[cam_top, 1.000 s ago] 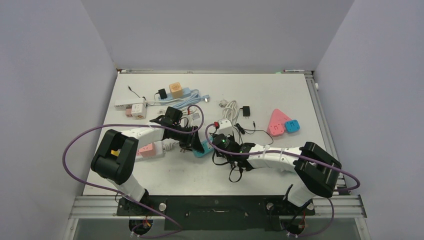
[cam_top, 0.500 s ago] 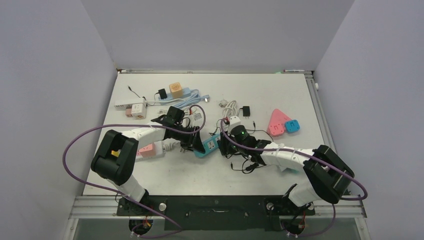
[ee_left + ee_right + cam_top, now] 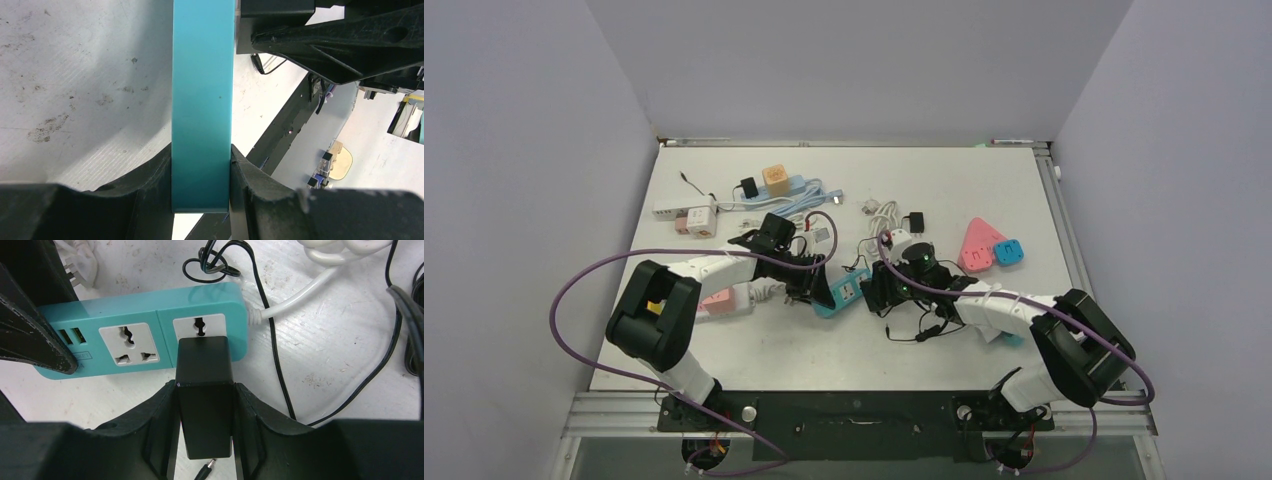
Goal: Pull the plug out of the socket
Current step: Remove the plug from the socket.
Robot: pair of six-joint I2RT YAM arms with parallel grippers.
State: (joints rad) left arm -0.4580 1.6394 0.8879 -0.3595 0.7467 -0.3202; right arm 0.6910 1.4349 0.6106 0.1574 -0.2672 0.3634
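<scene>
The socket is a teal power strip (image 3: 849, 293) lying mid-table, with two white outlets and USB ports (image 3: 130, 342). My left gripper (image 3: 819, 290) is shut on the strip's left end, whose teal side fills the gap between the fingers (image 3: 202, 100). The plug is a black block adapter (image 3: 205, 360) standing at the strip's right-hand outlet, covering its lower part. My right gripper (image 3: 205, 386) is shut on the plug, its fingers pressed to both sides. The prongs are hidden, so I cannot tell whether they still sit in the outlet. In the top view the right gripper (image 3: 879, 292) is just right of the strip.
A white lead (image 3: 300, 292) leaves the strip's right end. Thin black cables (image 3: 919, 325) loop beside the right arm. A pink strip (image 3: 722, 300) lies left, a pink triangular socket (image 3: 980, 243) and blue cube (image 3: 1008, 251) right. More strips and adapters (image 3: 776, 180) sit at the back.
My right gripper has turned almost in place, and more of the teal strip's face now shows in the top view. The left arm has barely moved, still holding the strip.
</scene>
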